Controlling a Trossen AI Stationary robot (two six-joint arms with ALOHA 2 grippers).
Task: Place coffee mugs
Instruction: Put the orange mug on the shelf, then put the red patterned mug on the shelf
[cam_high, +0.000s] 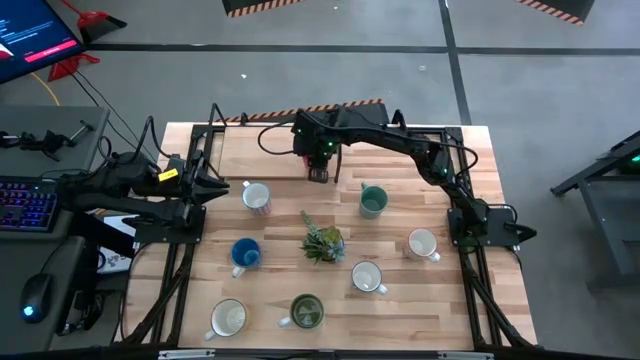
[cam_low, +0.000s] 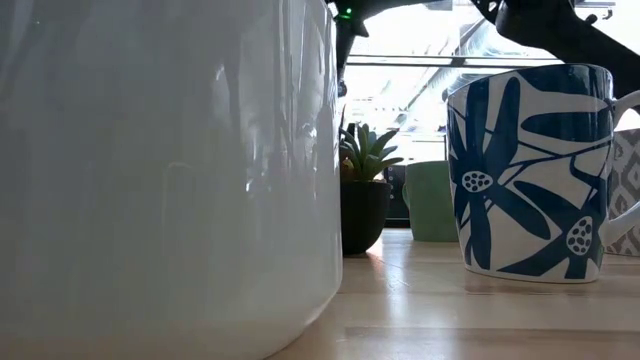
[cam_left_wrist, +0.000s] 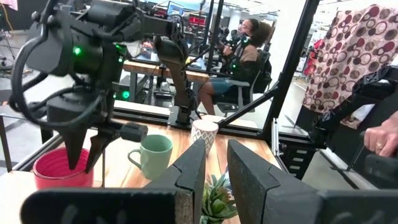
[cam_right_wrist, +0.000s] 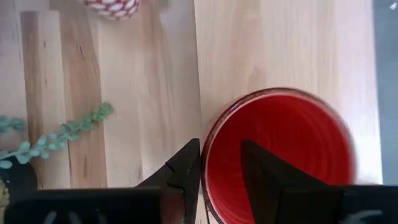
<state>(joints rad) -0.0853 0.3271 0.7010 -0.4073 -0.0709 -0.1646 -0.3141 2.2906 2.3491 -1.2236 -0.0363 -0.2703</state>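
Seven mugs stand out on the tabletop (cam_high: 400, 300) around the small green plant (cam_high: 323, 242). From above you can see the red patterned mug (cam_high: 257, 197), the teal mug (cam_high: 373, 201), the blue flower mug (cam_high: 244, 253), a white mug (cam_high: 422, 244), another white mug (cam_high: 367, 277), the olive green mug (cam_high: 305, 312) and a cream mug (cam_high: 228, 319). They all stand upright and apart from each other.

The eighth one, the red mug (cam_right_wrist: 277, 155), is at the back edge of the tabletop, right under the right tool (cam_right_wrist: 221, 163). From the right arm's own camera, one finger (cam_right_wrist: 186, 171) sits just outside the rim and the other finger (cam_right_wrist: 267, 171) is inside the mug. There is a gap on both sides of the rim, so the fingers look apart and not squeezing it. I think the mug has just been set down and is being let go. From the left arm's camera it seems to stand on the wood by itself.

The left tool (cam_left_wrist: 214, 171) waits at the left side of the tabletop, holding nothing, with its fingers a little way apart.

So the job looks almost done. What is left, I think, is for the right arm to lift away without knocking the red mug
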